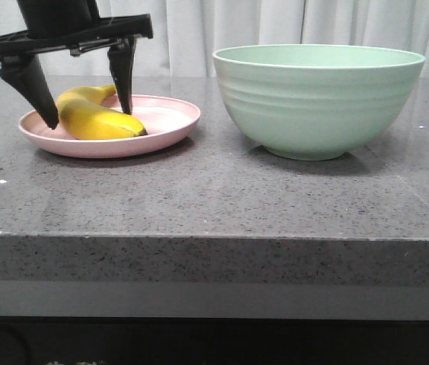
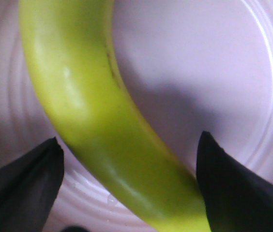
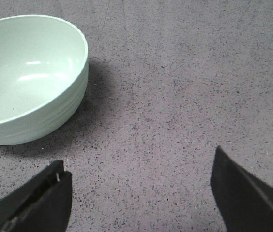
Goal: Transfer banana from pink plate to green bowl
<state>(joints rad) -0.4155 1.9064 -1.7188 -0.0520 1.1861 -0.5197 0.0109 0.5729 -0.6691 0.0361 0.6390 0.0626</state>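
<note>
The banana [image 1: 96, 115] lies on the pink plate [image 1: 170, 122], at the left of the grey speckled desk [image 1: 214, 198]. Its curved body spans the plate's left half, dark tip pointing toward the plate's front right rim.

The left claw [image 1: 89, 112] is lowered over the plate with its fingers spread apart. One finger [image 1: 36, 91] stands at the banana's left end, the other [image 1: 123, 76] behind the fruit near its middle, so the banana sits between them. In the left wrist view, the banana [image 2: 93, 125] runs diagonally between both black fingertips [image 2: 25, 186]; both fingertips touch or nearly touch the fruit.

The green bowl [image 1: 317, 99] stands to the right of the plate, apart from it, with bare desk between them. Its wall rises well above the plate's rim.

The right claw [image 3: 139, 193] hovers over bare desk beside the bowl [image 3: 27, 77], fingers spread wide, holding nothing. A pale curtain [image 1: 290, 23] hangs behind the desk.
</note>
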